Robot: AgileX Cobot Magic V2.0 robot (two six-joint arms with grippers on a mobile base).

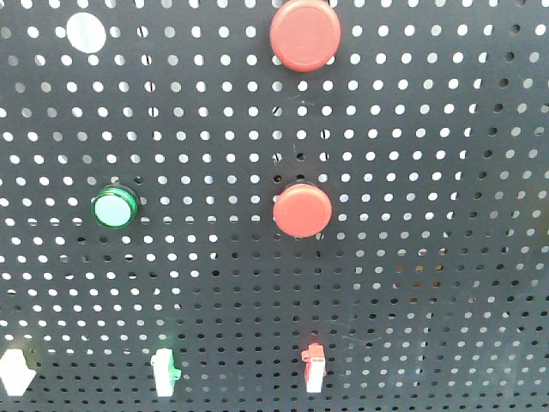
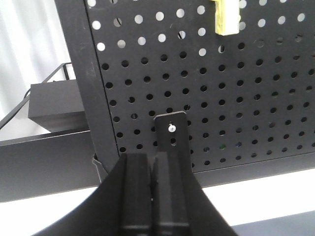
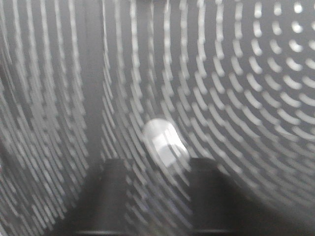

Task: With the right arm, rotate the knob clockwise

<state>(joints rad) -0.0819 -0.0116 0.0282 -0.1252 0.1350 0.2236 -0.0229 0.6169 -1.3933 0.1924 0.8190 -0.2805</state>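
Observation:
The right wrist view is smeared into curved streaks. My right gripper (image 3: 160, 163) is open, its two dark fingers (image 3: 115, 191) well apart, close to the black pegboard (image 3: 246, 73). A pale rounded thing (image 3: 165, 142) sits just ahead of the gap between the fingertips; it is too blurred to tell what it is. The front view shows small knobs along the pegboard's bottom: a white one (image 1: 15, 371), a green-and-white one (image 1: 165, 371) and a red-and-white one (image 1: 314, 367). No gripper shows there. My left gripper (image 2: 152, 157) is shut and empty, low before the pegboard.
On the pegboard (image 1: 429, 257) are two red round buttons (image 1: 304, 34) (image 1: 302, 209), a green lit button (image 1: 115, 208) and a white disc (image 1: 86, 33). The left wrist view shows a yellow knob (image 2: 227, 17), a small black bracket (image 2: 172, 135), the board's frame post (image 2: 81, 73) and a black box (image 2: 51, 101).

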